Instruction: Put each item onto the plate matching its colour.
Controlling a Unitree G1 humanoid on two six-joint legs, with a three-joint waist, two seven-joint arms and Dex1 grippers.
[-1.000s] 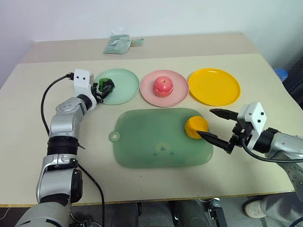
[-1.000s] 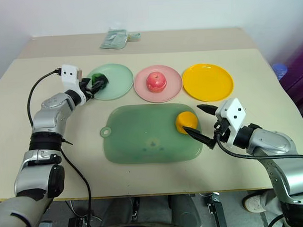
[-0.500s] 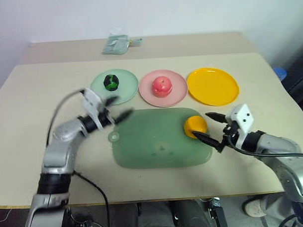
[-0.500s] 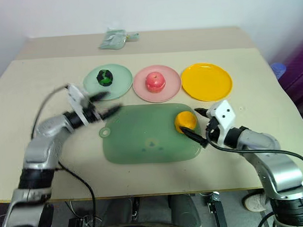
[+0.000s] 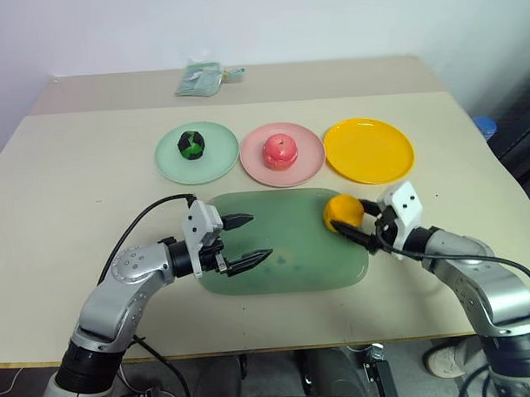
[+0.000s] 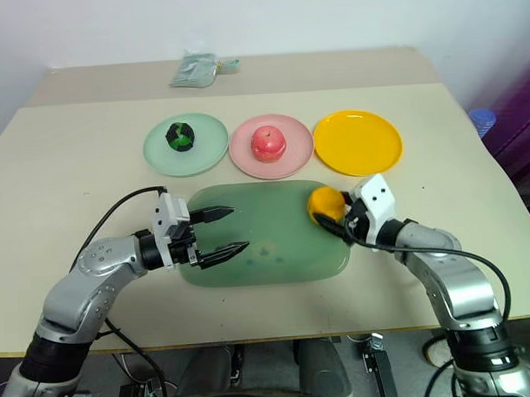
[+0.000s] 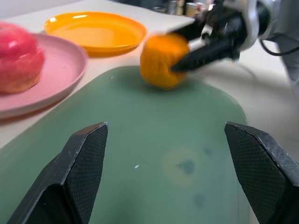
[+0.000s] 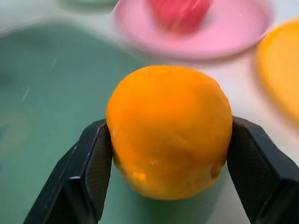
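Note:
The orange (image 8: 168, 126) sits at the right end of the translucent green tray (image 5: 284, 250), and my right gripper (image 5: 351, 222) is shut on it, one black finger (image 8: 88, 168) on each side. My left gripper (image 5: 260, 235) hangs open over the tray's left part, pointing toward the orange, nothing between its fingers (image 7: 84, 163). The dark green-and-black lump (image 5: 191, 144) rests on the mint green plate (image 5: 216, 161). The red-pink apple (image 5: 280, 150) lies on the pink plate (image 5: 309, 159). The yellow-orange plate (image 5: 369, 149) is bare, just beyond the orange.
A grey-green pouch (image 5: 200, 79) lies at the back of the table. A blue object (image 5: 490, 126) shows past the table's right edge. The three plates stand in a row behind the tray.
My left gripper left the green lump on the mint plate and drew back over the tray. My right gripper moved in around the orange and shut on it.

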